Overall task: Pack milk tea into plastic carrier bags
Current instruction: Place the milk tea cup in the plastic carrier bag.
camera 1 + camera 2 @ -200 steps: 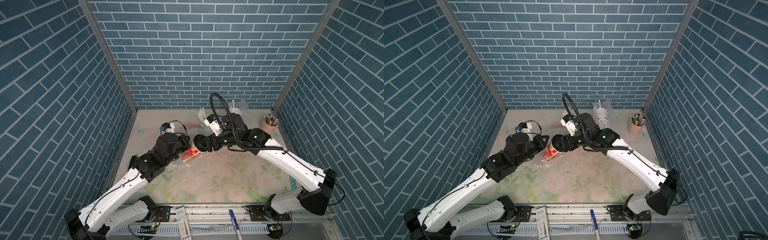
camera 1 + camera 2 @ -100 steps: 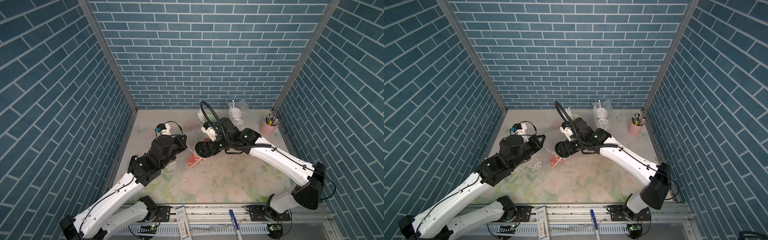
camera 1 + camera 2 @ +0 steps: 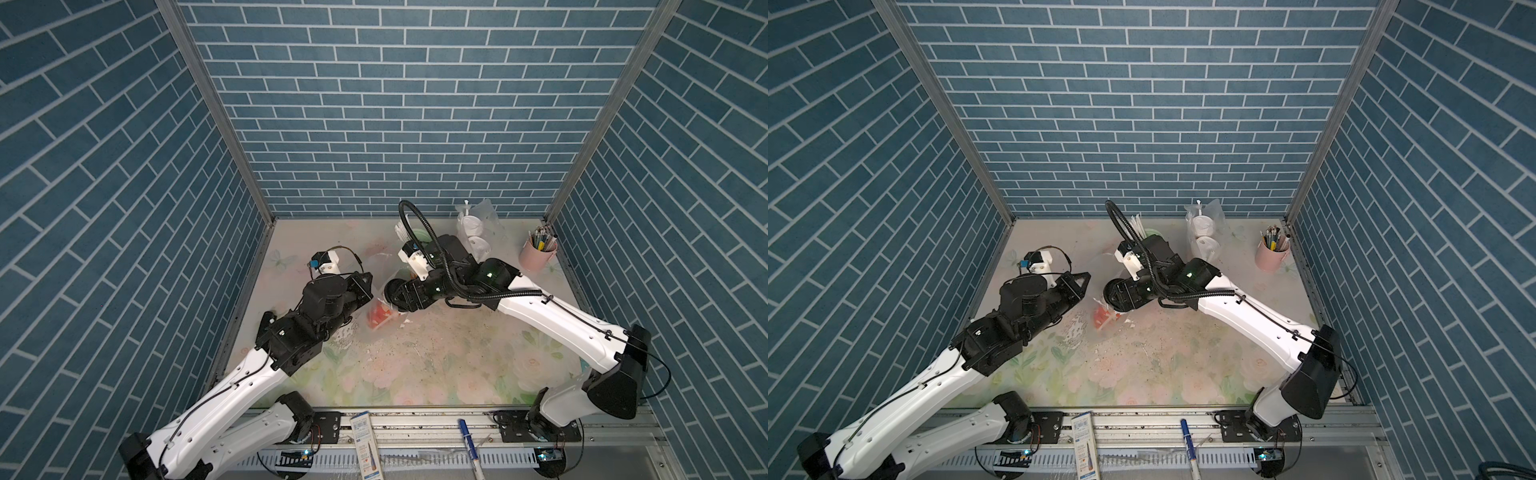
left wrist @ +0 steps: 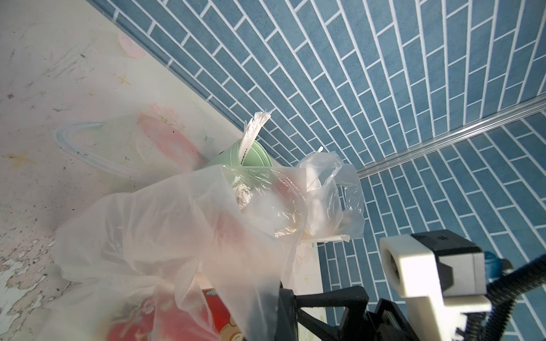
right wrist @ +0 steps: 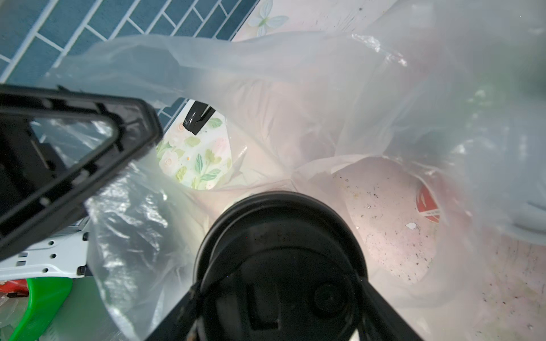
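Where the left pincer [image 3: 1086, 277] pinches the clear bag [image 5: 295, 88] by its rim, right pincer [image 5: 279, 298] gripping black-lidded cup [image 5: 277, 245] within the opening, white-lidded red cup [image 5: 384, 224] inside.

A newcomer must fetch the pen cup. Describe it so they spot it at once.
Follow the back brick wall to its right corner. On the floral table stands a lidless pink cup of pens. The nearby bagged cups have white lids; the mint-green cup holds straws.
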### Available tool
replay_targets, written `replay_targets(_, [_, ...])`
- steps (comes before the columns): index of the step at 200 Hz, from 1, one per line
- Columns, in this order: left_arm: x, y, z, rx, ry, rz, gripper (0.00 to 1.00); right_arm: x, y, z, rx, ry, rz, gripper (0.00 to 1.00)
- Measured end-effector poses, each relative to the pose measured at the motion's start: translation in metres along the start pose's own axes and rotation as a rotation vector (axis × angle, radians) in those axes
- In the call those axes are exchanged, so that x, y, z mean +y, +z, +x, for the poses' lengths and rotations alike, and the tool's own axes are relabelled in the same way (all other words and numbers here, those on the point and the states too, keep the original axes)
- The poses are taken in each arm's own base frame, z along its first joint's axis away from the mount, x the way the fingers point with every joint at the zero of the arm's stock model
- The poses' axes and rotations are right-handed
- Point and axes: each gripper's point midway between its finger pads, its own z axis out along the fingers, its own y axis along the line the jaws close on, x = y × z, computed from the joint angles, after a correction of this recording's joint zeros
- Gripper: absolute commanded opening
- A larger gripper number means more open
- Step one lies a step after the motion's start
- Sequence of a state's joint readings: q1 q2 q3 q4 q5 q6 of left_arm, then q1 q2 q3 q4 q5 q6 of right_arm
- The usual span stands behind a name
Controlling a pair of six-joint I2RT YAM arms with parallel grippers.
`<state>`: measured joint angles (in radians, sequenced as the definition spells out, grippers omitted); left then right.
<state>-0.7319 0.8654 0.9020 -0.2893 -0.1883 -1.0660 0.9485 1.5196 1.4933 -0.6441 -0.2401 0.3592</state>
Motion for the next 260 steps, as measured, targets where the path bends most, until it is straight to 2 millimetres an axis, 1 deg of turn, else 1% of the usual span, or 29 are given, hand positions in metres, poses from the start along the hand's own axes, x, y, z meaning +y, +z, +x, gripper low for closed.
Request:
replay_targets(24, [0.0, -0.002, -0.001, -0.008, -0.014, 0.01, 0.0, 0.005, 0.01, 0.001, 0.008, -0.008, -0.019, 0.57])
replay_targets(52, [0.001, -0.004, -0.001, -0.01, -0.022, 0.013, 0.0, 0.009, 0.03, 0.011, 0.059, -0.009, -0.043, 0.57])
replay_targets(74, [0.0, -0.007, -0.003, -0.018, -0.025, 0.019, 0.0, 0.011, 0.039, 0.018, 0.09, -0.009, -0.053, 0.57])
replay_targets(109, [0.005, -0.013, -0.007, -0.04, -0.025, 0.013, 0.0, 0.016, 0.041, 0.022, 0.122, -0.026, -0.031, 0.57])
replay_targets(145, [0.01, -0.019, -0.011, -0.061, -0.025, 0.008, 0.0, 0.025, 0.034, 0.028, 0.166, -0.082, 0.017, 0.57])
replay_targets(174, [0.017, -0.016, -0.005, -0.042, -0.019, -0.004, 0.0, 0.033, 0.031, 0.044, 0.233, -0.123, 0.048, 0.57])
replay_targets(199, [0.022, -0.012, 0.004, -0.01, -0.01, -0.014, 0.0, 0.033, 0.034, 0.062, 0.309, -0.139, 0.084, 0.57])
replay_targets(212, [0.026, -0.011, 0.007, 0.004, -0.003, -0.024, 0.0, 0.031, 0.038, 0.067, 0.336, -0.151, 0.102, 0.58])
replay_targets(247, [0.032, -0.01, 0.011, 0.018, 0.008, -0.041, 0.0, 0.027, 0.046, 0.07, 0.358, -0.184, 0.143, 0.66])
replay_targets(260, [0.034, -0.009, 0.012, 0.024, 0.012, -0.047, 0.0, 0.025, 0.049, 0.07, 0.363, -0.189, 0.156, 0.71])
